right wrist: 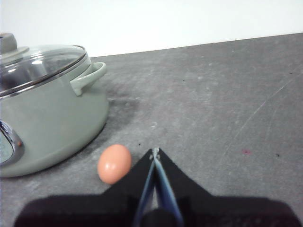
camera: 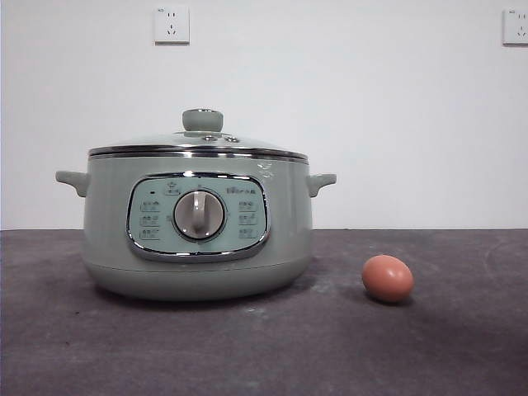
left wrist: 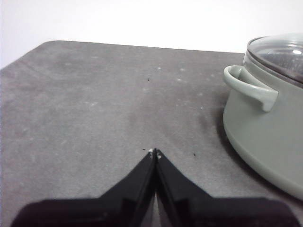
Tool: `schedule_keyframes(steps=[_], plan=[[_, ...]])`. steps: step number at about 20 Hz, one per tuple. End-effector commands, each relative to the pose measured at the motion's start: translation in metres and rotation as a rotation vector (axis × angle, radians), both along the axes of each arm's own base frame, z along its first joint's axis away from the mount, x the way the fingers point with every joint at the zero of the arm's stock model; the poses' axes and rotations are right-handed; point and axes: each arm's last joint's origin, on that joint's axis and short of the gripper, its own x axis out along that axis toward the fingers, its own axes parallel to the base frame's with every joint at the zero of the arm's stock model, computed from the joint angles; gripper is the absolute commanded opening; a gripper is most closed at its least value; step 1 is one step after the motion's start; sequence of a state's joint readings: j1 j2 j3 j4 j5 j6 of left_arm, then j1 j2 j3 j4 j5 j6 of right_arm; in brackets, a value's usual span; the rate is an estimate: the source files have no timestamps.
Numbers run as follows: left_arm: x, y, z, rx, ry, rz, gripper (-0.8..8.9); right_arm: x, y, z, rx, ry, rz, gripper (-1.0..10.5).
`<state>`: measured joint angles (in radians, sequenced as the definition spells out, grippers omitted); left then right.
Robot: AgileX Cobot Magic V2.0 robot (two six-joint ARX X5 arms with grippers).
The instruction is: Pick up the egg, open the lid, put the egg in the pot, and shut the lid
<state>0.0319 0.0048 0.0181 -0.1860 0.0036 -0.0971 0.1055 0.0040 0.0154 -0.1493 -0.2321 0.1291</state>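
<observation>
The sage-green pot stands on the dark table left of centre, its dial facing the front camera. The glass lid with its green knob sits closed on the pot. The reddish-brown egg lies on the table to the right of the pot, apart from it. My right gripper is shut and empty, above the table close beside the egg. My left gripper is shut and empty, over bare table on the other side of the pot. Neither gripper shows in the front view.
The dark grey table stretches to a white wall with two sockets. The pot's side handles stick out toward each gripper's side.
</observation>
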Motion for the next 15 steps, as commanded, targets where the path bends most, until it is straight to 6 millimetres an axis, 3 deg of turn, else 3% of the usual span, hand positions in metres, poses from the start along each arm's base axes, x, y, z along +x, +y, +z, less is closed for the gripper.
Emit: schedule_keyframes(steps=[1, 7, 15], plan=[[0.001, 0.0, -0.004, -0.072, 0.006, -0.005, -0.05, 0.0, 0.0, -0.003, 0.068, 0.032, -0.008, 0.0], [-0.001, -0.004, 0.006, -0.191, -0.013, -0.118, -0.06, -0.001, 0.0, 0.006, 0.261, 0.073, -0.033, -0.1], [-0.008, -0.007, 0.043, -0.25, -0.044, -0.195, -0.06, -0.001, 0.0, 0.046, 0.265, 0.06, -0.028, -0.1]])
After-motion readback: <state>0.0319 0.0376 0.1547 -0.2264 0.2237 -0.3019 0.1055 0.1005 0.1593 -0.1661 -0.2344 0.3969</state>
